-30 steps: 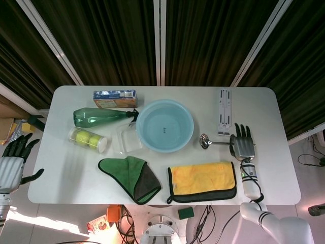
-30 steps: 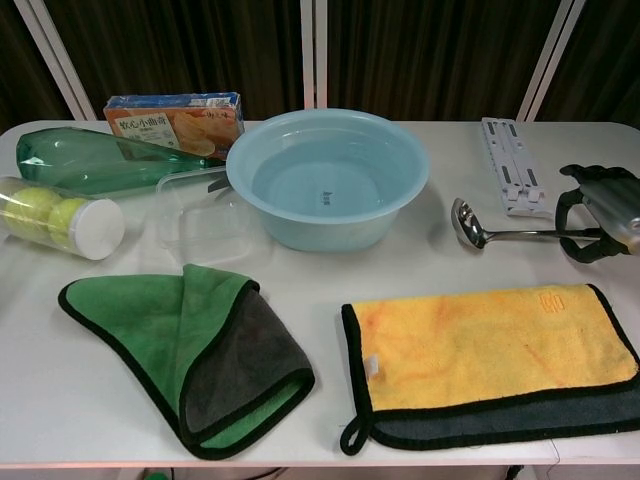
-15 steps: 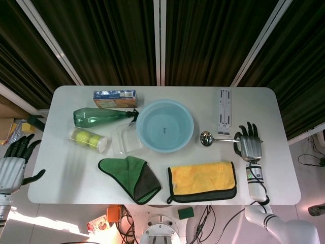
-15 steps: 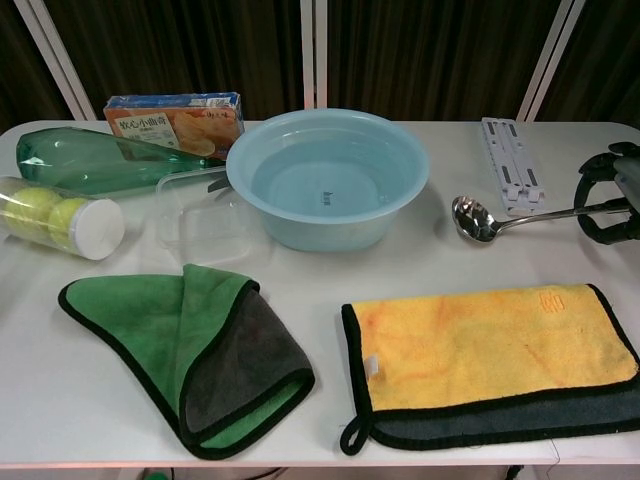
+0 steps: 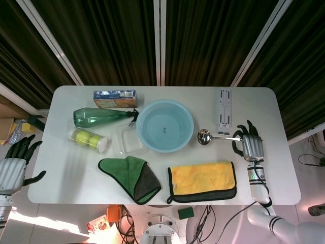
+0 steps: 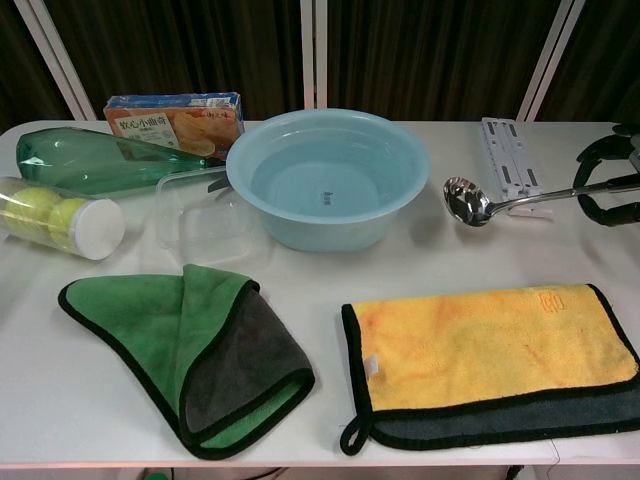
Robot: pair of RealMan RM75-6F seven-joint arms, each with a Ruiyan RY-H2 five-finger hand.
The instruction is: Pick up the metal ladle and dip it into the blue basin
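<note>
My right hand (image 5: 250, 145) (image 6: 607, 180) grips the handle of the metal ladle (image 5: 210, 136) (image 6: 500, 203) at the table's right side. The ladle is lifted off the table, its handle level and its bowl pointing left, just right of the blue basin (image 5: 164, 125) (image 6: 328, 176). The basin stands at the table's middle back. My left hand (image 5: 14, 162) hangs open beyond the table's left edge, holding nothing; the chest view does not show it.
A yellow cloth (image 5: 202, 180) lies in front of the ladle and a green cloth (image 5: 130, 176) to its left. A white rack (image 5: 224, 111) lies behind the ladle. A clear box (image 6: 204, 216), green bottle (image 5: 100, 116), ball tube (image 5: 87, 139) and snack box (image 5: 115, 98) sit left of the basin.
My right hand has closed on the ladle's handle and lifted the ladle off the table, carrying it slightly back and toward the basin. The left hand has barely moved.
</note>
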